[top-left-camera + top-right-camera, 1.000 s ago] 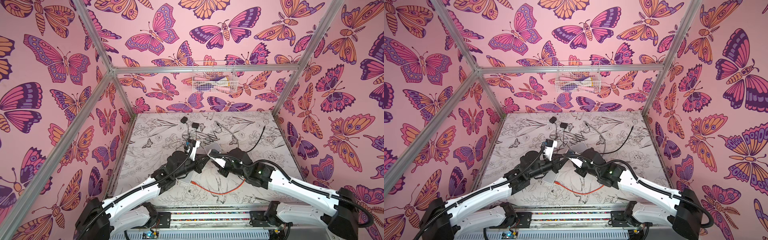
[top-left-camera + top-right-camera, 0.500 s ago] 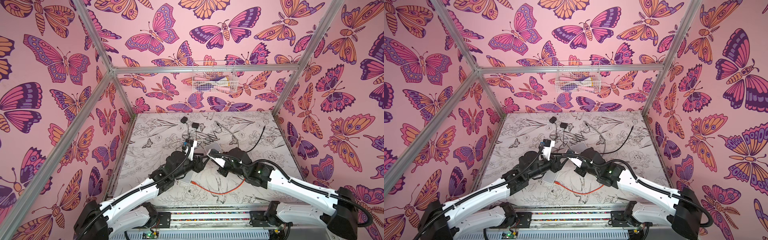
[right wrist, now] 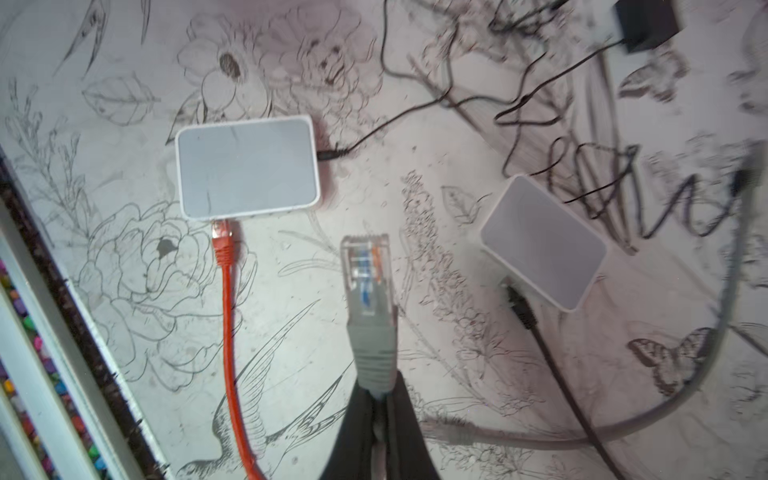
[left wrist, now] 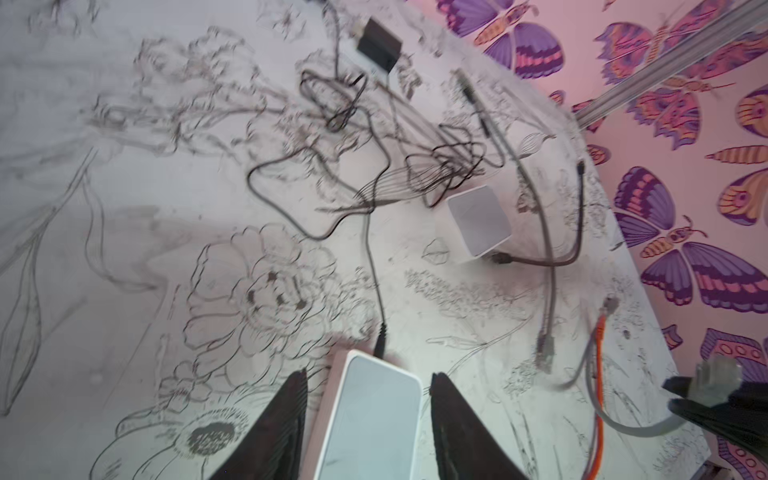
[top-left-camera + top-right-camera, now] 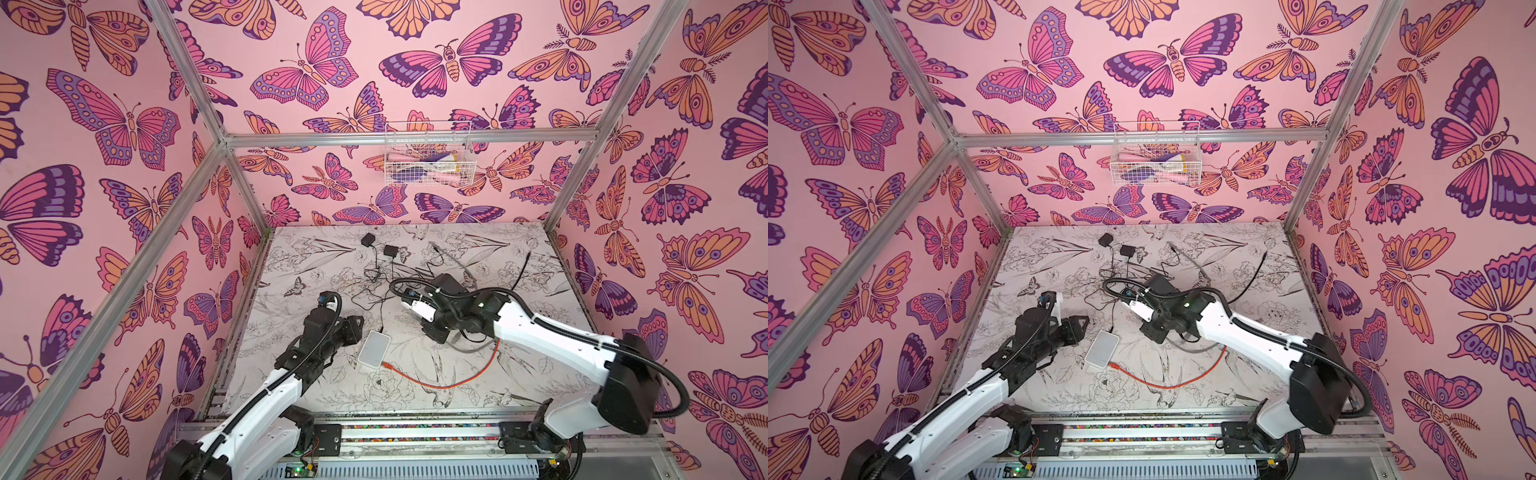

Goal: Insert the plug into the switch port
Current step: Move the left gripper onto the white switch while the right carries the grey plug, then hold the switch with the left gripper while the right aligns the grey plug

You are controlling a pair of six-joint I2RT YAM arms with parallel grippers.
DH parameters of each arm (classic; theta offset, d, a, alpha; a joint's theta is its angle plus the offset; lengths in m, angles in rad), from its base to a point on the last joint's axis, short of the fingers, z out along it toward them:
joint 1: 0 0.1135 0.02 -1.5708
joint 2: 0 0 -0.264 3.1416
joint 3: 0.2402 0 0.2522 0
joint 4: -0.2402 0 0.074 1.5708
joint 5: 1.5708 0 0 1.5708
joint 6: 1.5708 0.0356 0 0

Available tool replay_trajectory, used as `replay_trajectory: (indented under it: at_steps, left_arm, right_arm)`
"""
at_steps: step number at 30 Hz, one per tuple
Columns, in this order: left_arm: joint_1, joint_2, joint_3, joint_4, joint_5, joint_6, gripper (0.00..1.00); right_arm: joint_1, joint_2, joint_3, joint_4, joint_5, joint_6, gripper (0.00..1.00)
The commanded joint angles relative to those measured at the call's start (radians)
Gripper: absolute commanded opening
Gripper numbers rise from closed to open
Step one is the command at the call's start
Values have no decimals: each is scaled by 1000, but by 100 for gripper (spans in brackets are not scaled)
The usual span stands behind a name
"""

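**Item:** grey RJ45 plug (image 3: 368, 270). Judged light and rigid, with a brittle clear tip and a springy trailing grey cable (image 3: 623, 428).

**Hold:** right gripper (image 3: 380, 399) clamped on the rubber boot (image 3: 374, 353), the soundest grip point.

**Location:** lower centre in a top view, near and to the right of the white network switch (image 5: 374, 348).

**Left gripper** (image 4: 365, 399): jaws parted, flanking the switch without touching it.

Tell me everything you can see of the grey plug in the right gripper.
The grey plug has a clear, plastic-looking tip showing coloured wires and a ribbed grey boot. The right gripper has its fingers shut on the boot's rear; the grey cable curves away behind. It sits in no port, apart from the white switch.
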Motion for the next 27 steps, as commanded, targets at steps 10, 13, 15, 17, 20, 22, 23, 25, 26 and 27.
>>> replay_trajectory:
  at_steps: [10,13,15,17,20,22,23,25,26,27]
  left_arm:
    - [19,215,-54,201,108,-12,48]
    - [19,262,-48,226,118,-6,48]
    - [20,287,-45,242,124,-4,47]
    - [21,309,-47,261,133,-6,47]
    - [21,336,-53,293,146,-12,46]
    - [20,364,-54,307,163,-15,45]
    - [20,379,-54,316,171,-19,45]
    - [20,388,-54,336,182,-23,44]
    - [19,390,-54,341,186,-24,44]
    - [19,391,-54,346,191,-27,43]
  right_arm:
    - [71,302,148,-195,-131,-2,0]
    - [84,330,155,-186,-139,-1,0]
    - [88,340,156,-172,-146,7,0]
    - [92,351,159,-156,-164,10,0]
    - [106,381,171,-146,-170,13,0]
    - [108,402,176,-140,-170,18,0]
    - [108,410,181,-135,-171,21,0]
    - [108,428,191,-129,-179,24,0]
    - [108,435,196,-127,-177,27,0]
    - [109,442,201,-127,-176,30,0]
